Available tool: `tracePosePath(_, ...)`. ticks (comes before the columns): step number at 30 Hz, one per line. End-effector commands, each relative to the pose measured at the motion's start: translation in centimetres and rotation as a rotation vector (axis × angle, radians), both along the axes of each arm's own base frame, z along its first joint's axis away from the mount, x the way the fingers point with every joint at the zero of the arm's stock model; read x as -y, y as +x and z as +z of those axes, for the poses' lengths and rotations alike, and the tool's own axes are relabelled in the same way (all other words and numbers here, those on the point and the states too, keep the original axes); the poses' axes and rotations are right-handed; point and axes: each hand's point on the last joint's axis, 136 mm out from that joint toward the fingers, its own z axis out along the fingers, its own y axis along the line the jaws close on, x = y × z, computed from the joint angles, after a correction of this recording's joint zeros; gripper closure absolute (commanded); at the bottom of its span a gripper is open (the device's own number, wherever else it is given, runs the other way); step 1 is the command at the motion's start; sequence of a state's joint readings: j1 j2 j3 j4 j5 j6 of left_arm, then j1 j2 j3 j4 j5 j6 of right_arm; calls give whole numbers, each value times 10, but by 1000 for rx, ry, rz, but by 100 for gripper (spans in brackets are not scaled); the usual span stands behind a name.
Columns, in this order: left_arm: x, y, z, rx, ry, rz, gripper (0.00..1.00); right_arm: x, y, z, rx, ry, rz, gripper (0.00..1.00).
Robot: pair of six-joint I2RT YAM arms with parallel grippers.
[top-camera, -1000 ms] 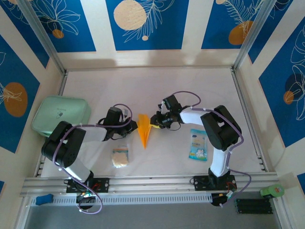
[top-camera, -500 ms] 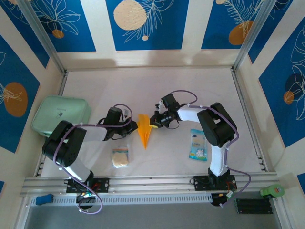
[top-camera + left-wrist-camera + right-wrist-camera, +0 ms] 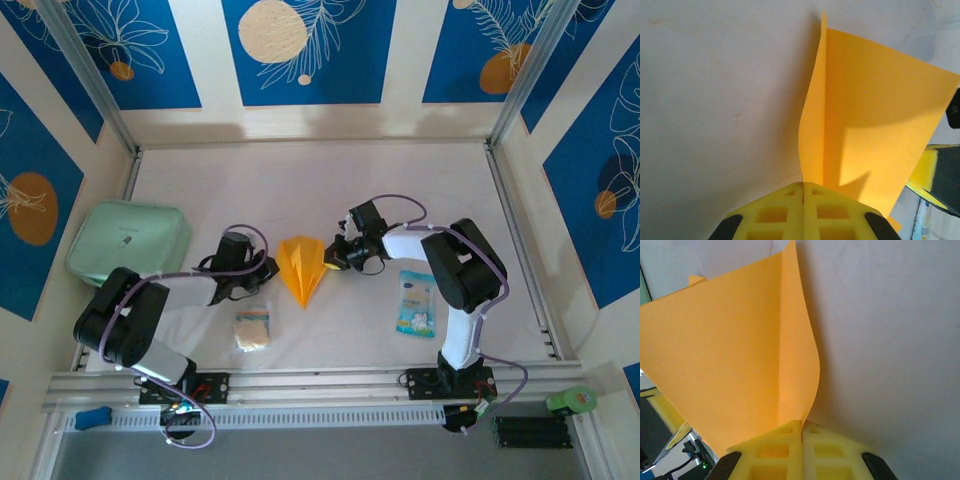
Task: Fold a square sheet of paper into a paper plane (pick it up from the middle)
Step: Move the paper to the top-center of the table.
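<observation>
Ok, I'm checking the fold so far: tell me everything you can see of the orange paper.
The orange paper is thin, plain, folded into a wide dart with a centre crease, tip pointing at the near edge of the table. Its wings are spread. The left tool pinches one upturned flap, the right tool the other.

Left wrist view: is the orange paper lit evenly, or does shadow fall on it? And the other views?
Left wrist view: uneven; the orange paper plane is shaded across its upper part, brighter below. Right wrist view: evenly lit, a soft shadow on the table beside it. Top external view: sharp, no glare on the paper.
</observation>
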State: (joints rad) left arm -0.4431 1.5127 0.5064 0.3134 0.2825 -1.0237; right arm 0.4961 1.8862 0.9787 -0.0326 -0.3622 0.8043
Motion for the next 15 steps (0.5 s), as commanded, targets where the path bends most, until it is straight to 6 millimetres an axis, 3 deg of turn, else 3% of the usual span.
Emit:
tracePosePath(1, -5, -2, -7, -26, 7, 26, 100, -3, -3, 2, -4, 14, 2, 100)
tracePosePath(5, 0, 0, -1, -24, 10, -10, 95, -8, -4, 2, -8, 11, 21, 100)
tracePosePath(9, -7, -2, 11, -18, 52, 0, 82, -10, -4, 3, -5, 3, 32, 100)
tracePosePath(15, 1, -22, 34, -8, 94, -89, 70, -13, -5, 3, -4, -8, 44, 100)
